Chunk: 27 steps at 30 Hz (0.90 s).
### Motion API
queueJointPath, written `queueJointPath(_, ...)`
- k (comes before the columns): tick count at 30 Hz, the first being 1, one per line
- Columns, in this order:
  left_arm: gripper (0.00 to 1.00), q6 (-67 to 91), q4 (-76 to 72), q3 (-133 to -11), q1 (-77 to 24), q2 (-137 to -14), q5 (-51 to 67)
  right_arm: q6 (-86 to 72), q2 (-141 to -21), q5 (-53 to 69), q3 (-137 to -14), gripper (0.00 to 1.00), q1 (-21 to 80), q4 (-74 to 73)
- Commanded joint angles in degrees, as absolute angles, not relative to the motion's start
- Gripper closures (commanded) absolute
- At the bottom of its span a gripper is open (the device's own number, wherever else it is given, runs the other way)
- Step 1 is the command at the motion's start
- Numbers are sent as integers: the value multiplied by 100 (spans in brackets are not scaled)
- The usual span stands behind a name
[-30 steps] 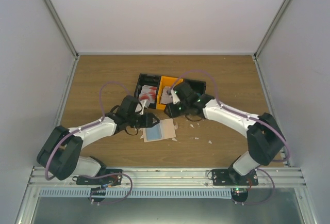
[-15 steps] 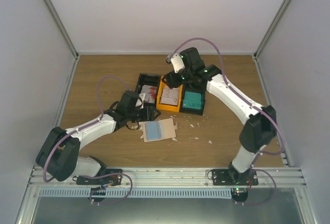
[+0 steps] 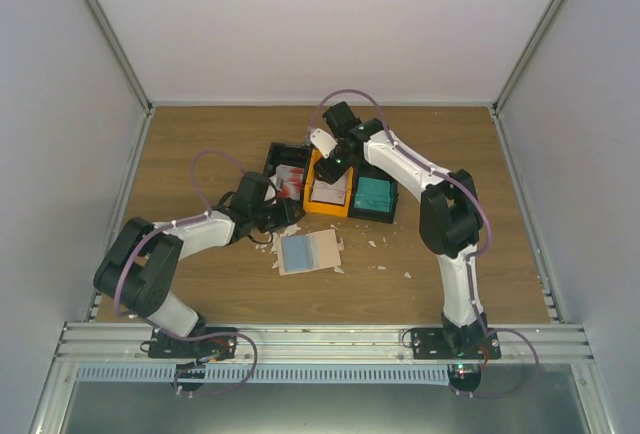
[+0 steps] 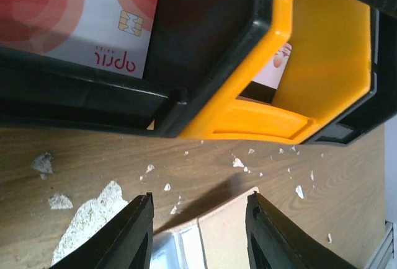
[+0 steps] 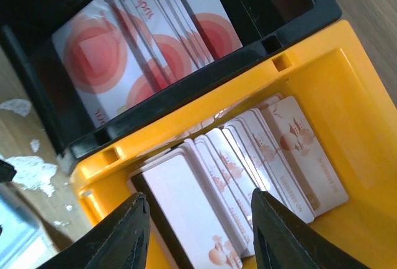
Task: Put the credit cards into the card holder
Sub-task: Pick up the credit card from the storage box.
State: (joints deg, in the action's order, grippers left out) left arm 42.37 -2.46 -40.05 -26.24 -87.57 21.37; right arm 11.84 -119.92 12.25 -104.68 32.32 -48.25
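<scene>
Left wrist view: the left pincer (image 4: 198,235) is seen spread, with nothing between its fingers, and is held low over the tabletop (image 4: 93,157). In the gap below it, a corner of the beige card holder (image 4: 229,219) is framed. An edge of the holder's light-blue pocket panel is seen. White scraps (image 4: 93,213) are scattered over the wood around them. Just beyond, one of the red-and-white cards (image 4: 80,21) is seen inside the black bin (image 4: 74,101), to which the orange bin (image 4: 322,64) is joined.

From the right wrist, the right pincer (image 5: 201,235) is likewise shown spread and empty, hung above the orange bin. A leaning row of pale cards (image 5: 248,170) is packed inside that bin. More red-and-white cards are fanned in the black bin alongside.

From above, the card holder is found lying open near the middle of the tabletop. The joined bins are set just beyond it toward the far edge. The left pincer is placed by the holder's far left corner, between holder and black bin. A teal stack (image 3: 372,194) is held in a further black compartment at the right end of the bins.
</scene>
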Motion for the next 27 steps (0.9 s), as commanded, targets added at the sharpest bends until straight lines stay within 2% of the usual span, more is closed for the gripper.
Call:
queueJointPath(1, 57, 4387, -704, -4189, -2597, -8990, 1834, 1447, -12515, 1172, -10853, 55, 3165, -5151)
queueJointPath(18, 58, 4507, -1145, -4269, -2595, -9524, 1666, 1389, -13034, 1036, -10831, 60, 3281, -5323)
queueJointPath(27, 62, 4499, -1109, -4309, -2593, -9582, 1588, 1381, -13135, 1114, -10848, 71, 3374, -5392)
